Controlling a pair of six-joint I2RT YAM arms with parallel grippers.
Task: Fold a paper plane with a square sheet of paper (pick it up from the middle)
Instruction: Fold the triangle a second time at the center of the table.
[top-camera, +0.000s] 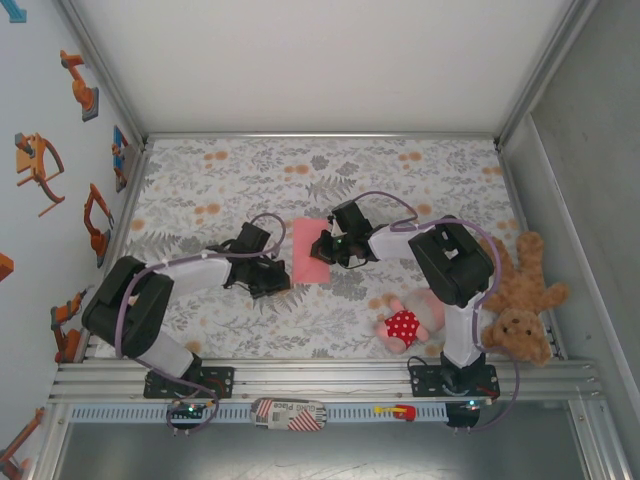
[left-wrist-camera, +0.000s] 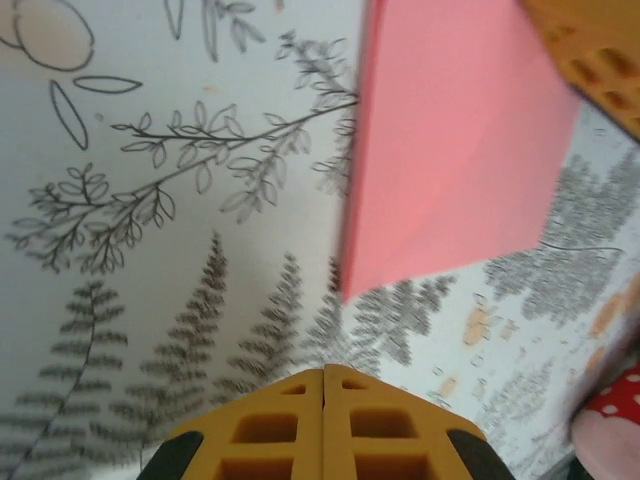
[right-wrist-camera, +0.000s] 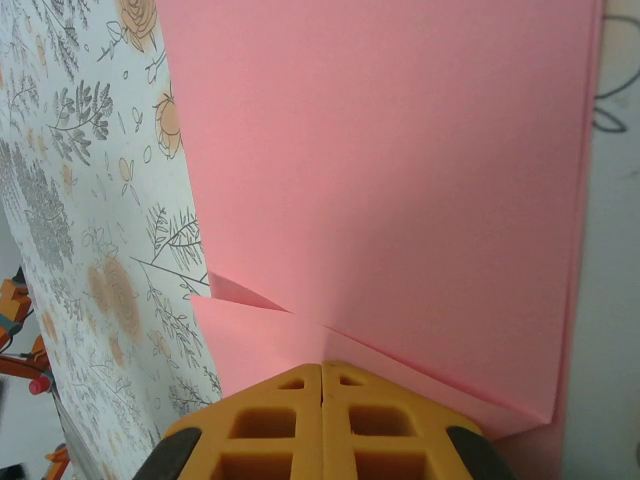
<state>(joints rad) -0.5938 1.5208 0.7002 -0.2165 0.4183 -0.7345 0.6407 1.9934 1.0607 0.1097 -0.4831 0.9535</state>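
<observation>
Paper (top-camera: 310, 250) lies in the middle of the counter (top-camera: 200, 190), long axis toward the far edge, my closed right end effector (right-wrist-camera: 322, 366) at its right edge, my closed left end effector (left-wrist-camera: 324, 372) just beside its near-left corner.

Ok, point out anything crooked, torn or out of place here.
The pink paper is folded unevenly: by the right fingers a small corner pokes out past its edge, and the layers' edges do not line up. No tear shows. A doll and a teddy bear lie flopped near the right arm's base.
</observation>
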